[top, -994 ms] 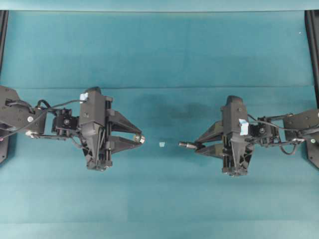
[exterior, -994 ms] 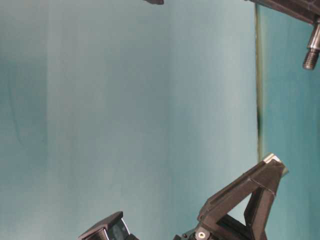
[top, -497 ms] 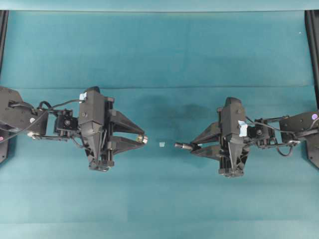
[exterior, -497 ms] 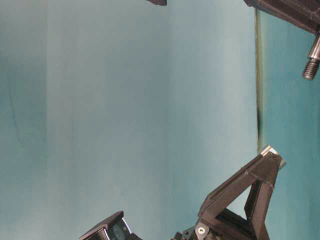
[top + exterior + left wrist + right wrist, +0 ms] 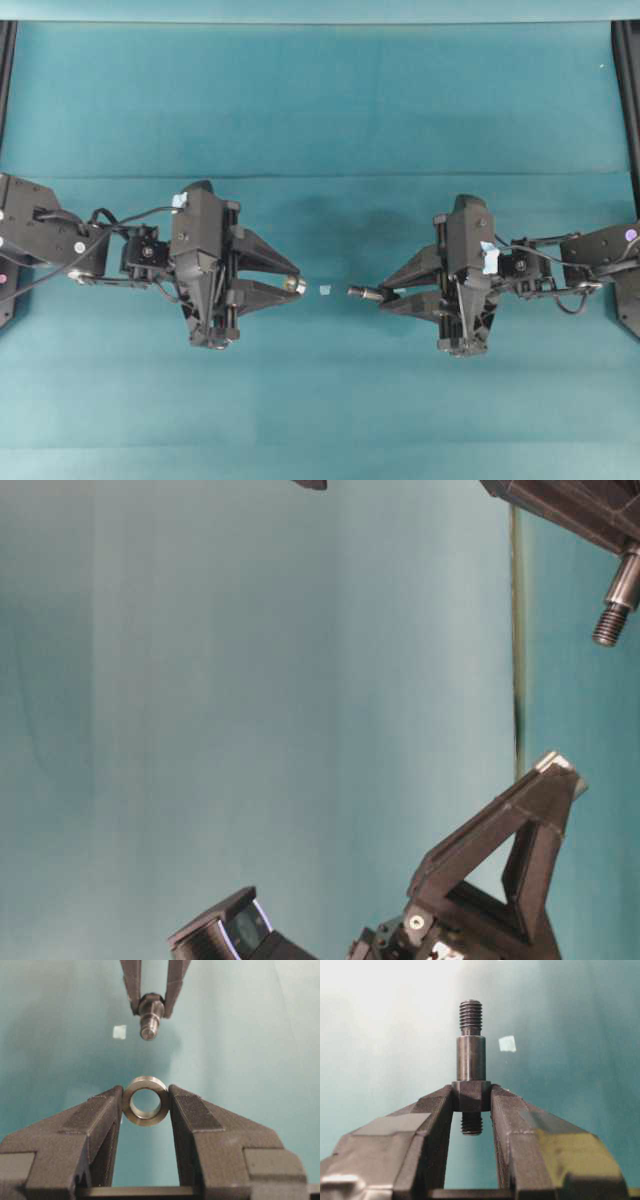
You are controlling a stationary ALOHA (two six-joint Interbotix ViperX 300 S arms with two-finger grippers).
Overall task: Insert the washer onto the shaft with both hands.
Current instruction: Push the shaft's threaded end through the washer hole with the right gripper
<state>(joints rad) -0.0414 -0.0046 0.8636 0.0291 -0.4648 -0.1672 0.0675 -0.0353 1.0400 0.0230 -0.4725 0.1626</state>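
Here the left gripper (image 5: 297, 285) pinches the washer (image 5: 146, 1100), hole facing the shaft (image 5: 470, 1067), which the right gripper (image 5: 383, 296) clamps by its collar, threaded tip pointing back along one line, gap between, mid-mat (image 5: 320, 100).

We see the left gripper (image 5: 292, 285) on the table's (image 5: 320, 100) left, washer (image 5: 299, 285) between its tips, facing the right gripper (image 5: 380, 294) with the shaft (image 5: 362, 292); a tape square (image 5: 324, 290) lies between them.
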